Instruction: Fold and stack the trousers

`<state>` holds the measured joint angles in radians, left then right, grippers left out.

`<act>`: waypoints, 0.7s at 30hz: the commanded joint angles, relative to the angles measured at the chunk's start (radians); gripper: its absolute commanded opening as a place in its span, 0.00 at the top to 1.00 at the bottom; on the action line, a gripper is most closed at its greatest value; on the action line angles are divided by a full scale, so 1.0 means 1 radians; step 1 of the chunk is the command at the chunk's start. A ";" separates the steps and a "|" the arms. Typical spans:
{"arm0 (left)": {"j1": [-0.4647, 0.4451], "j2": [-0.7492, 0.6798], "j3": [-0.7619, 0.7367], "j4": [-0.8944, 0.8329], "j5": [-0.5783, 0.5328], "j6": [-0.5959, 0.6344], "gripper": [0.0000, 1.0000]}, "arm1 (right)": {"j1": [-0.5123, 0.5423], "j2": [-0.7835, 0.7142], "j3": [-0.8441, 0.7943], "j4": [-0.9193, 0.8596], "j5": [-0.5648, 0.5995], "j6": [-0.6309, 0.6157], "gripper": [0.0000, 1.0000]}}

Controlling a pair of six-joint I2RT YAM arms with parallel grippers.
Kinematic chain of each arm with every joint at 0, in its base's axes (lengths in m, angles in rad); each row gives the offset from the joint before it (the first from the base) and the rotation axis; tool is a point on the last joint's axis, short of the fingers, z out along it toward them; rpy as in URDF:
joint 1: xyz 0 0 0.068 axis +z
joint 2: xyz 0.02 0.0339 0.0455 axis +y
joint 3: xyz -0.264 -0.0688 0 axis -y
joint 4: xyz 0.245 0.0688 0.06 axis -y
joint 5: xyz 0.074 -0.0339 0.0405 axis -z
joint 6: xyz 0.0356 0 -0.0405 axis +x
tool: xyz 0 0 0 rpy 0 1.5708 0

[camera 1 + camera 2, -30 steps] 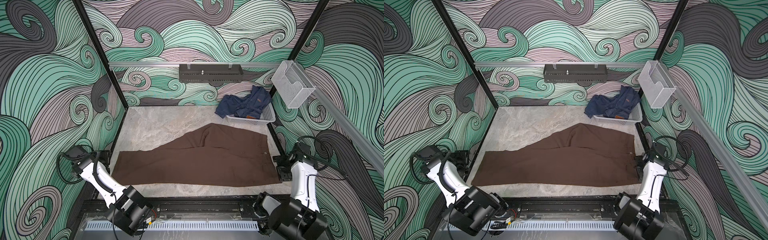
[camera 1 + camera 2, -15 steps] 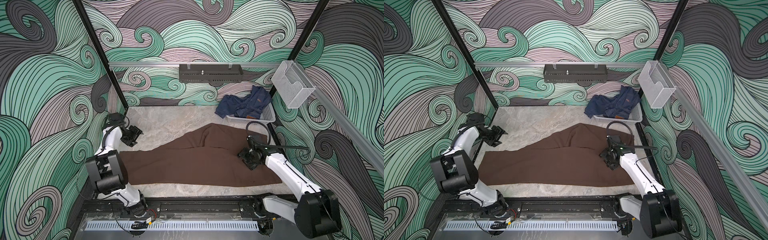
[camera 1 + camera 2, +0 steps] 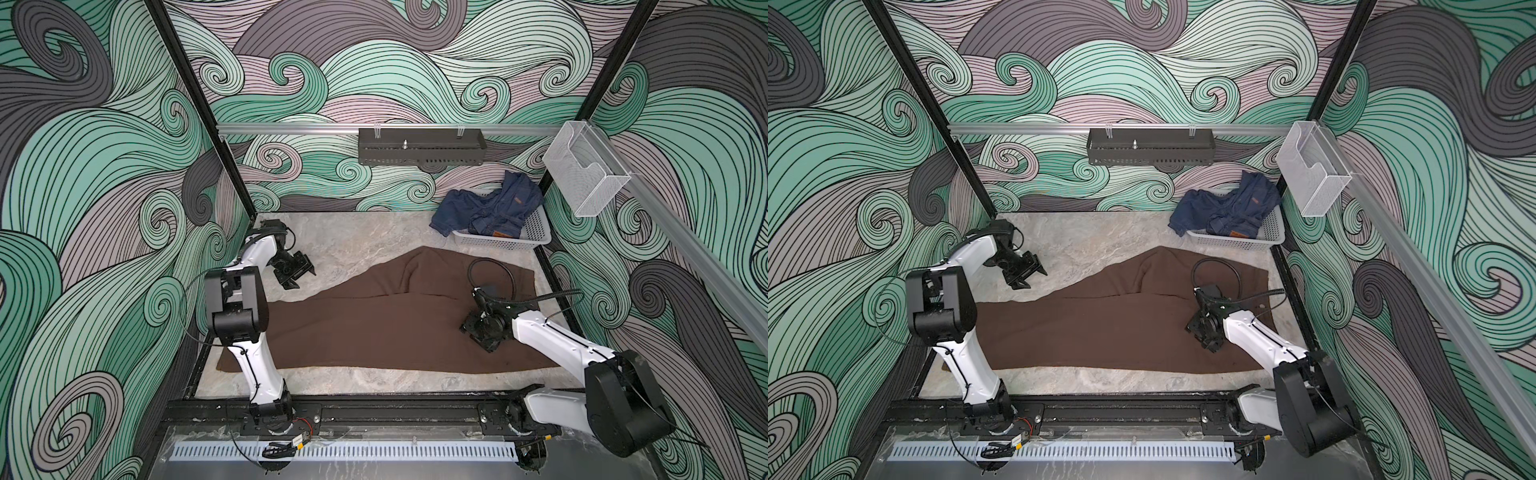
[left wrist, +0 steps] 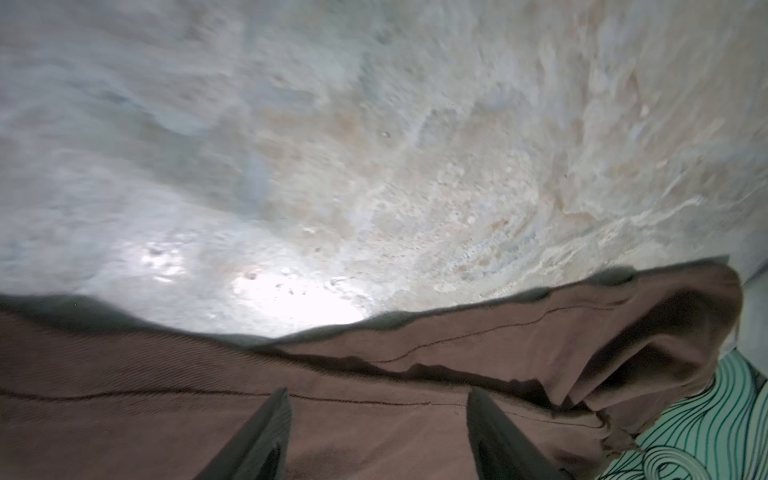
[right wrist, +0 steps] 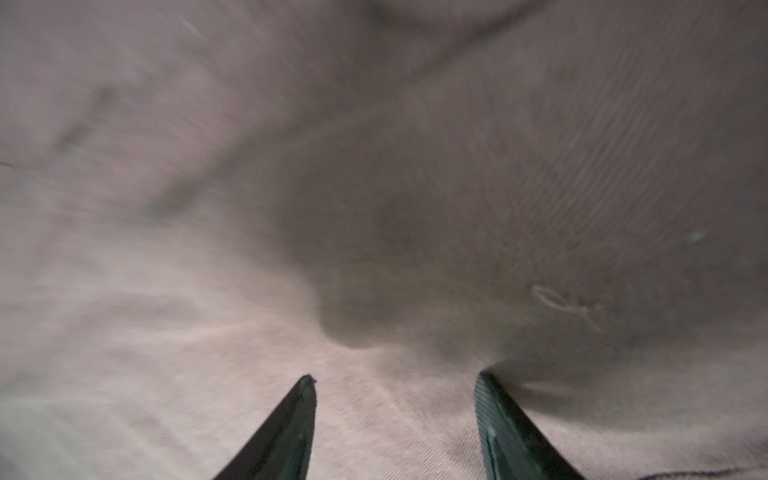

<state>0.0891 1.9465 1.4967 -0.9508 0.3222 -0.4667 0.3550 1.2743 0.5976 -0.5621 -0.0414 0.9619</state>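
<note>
The left hand [image 3: 300, 277] hovers open with nothing between its jaws, over the far left part of the worktop [image 3: 353, 241], right at the far edge of the trousers [image 3: 374, 324]. Its wrist view shows the two fingers [image 4: 266, 436] above brown cloth near a stitched hem, with bare marble just beyond. The right hand [image 3: 482, 338] is also open and empty, low over the wide waist end of the garment. Its wrist view shows only fabric under the spread fingertips [image 5: 498, 415] (too blurred to say whether they touch it).

The trousers lie spread along the worktop, legs towards the left and waist towards the right, with the far edge running at a slant. That layout is probably why the hands sit where they do: one at the leg end and one at the waist end, each placed to take hold so the two can carry one half over the other together. One leg already looks laid over the other. The white basket [image 3: 536, 241] of dark blue denim [image 3: 490, 208] stands in the far right corner, just beyond the waist end.
</note>
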 commanded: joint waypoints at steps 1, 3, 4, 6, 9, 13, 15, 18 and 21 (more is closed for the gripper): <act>-0.045 0.058 0.046 -0.069 -0.034 0.044 0.31 | 0.011 -0.005 -0.020 0.019 0.011 0.005 0.39; -0.066 0.083 0.058 -0.077 -0.041 0.051 0.32 | 0.016 -0.012 -0.028 0.019 0.011 0.005 0.39; -0.076 0.096 0.063 -0.078 -0.040 0.054 0.32 | 0.021 -0.015 -0.031 0.019 0.012 0.005 0.40; -0.093 0.119 0.071 -0.081 -0.039 0.062 0.33 | 0.030 -0.016 -0.037 0.018 0.014 0.007 0.41; -0.116 0.154 0.084 -0.085 -0.042 0.068 0.35 | 0.041 -0.010 -0.044 0.025 0.021 0.011 0.42; -0.138 0.188 0.097 -0.089 -0.065 0.070 0.42 | 0.044 0.008 -0.056 0.036 0.028 0.012 0.43; -0.142 0.200 0.100 -0.088 -0.073 0.072 0.45 | 0.045 0.014 -0.060 0.043 0.032 0.011 0.43; -0.150 0.216 0.103 -0.091 -0.077 0.081 0.52 | 0.045 0.024 -0.071 0.054 0.037 0.016 0.43; -0.154 0.220 0.099 -0.094 -0.089 0.088 0.63 | 0.046 0.038 -0.078 0.064 0.039 0.022 0.44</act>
<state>-0.0528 2.1361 1.5776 -1.0119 0.2619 -0.4004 0.3946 1.2682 0.5663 -0.5320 -0.0143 0.9703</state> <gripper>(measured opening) 0.387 0.564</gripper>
